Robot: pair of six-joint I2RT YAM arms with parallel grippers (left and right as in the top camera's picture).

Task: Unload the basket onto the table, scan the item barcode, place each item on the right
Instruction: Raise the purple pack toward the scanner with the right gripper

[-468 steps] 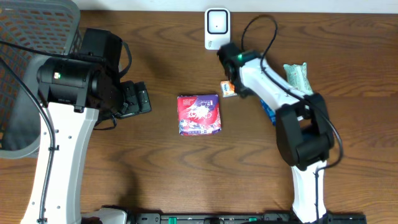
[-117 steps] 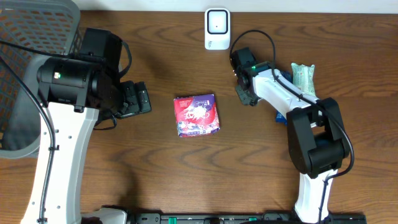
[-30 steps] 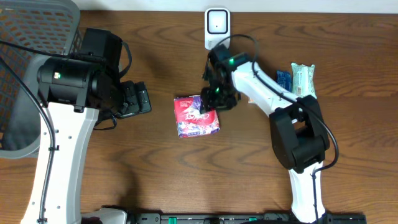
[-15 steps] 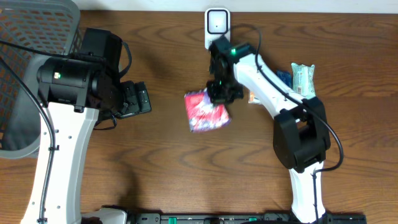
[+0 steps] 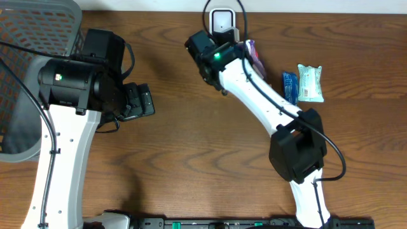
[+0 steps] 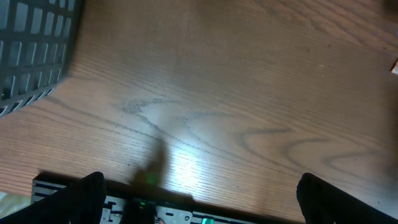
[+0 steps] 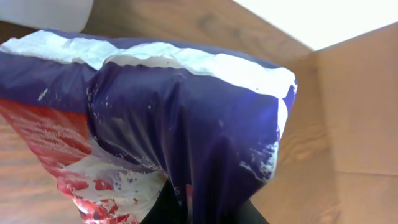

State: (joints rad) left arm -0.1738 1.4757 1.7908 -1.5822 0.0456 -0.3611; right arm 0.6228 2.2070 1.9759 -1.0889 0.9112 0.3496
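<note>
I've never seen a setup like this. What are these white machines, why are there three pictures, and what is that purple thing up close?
These are two robot arms at a wooden table. One picture looks down from above. The other two come from small cameras on each arm's wrist.

Seen from above, the left arm stands by a grey basket. The left end effector is open and holds nothing, and its wrist camera sees mostly bare wood.

The right arm reaches to the white scanner at the table's far edge. The right end effector is shut on a purple and red packet, which fills its wrist picture.

Two more small packs, a blue one and a green one, lie side by side on the table.
</note>
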